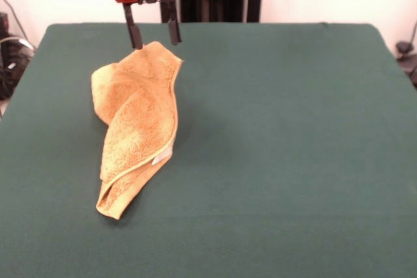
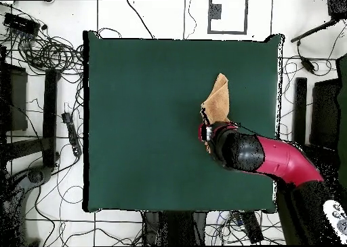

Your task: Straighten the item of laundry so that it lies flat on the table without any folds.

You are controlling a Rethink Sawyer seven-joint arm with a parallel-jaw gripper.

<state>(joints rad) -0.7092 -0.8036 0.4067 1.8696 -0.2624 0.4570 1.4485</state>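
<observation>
The golden-orange towel (image 1: 137,128) lies crumpled and folded over itself on the left half of the dark green table (image 1: 293,128). Its far end rises in a peak and its near end is a narrow folded tip. A small white tag (image 1: 161,157) shows on its right edge. My gripper (image 1: 155,42) hangs right over the towel's far end with its two dark fingers apart, their tips well above the towel. In the overhead view the towel (image 2: 217,102) reaches away from the gripper (image 2: 207,132), which the red arm partly hides.
The red and black arm (image 2: 271,159) comes in over the table's right edge (image 2: 279,122) in the overhead view. Cables and equipment lie on the floor around the table.
</observation>
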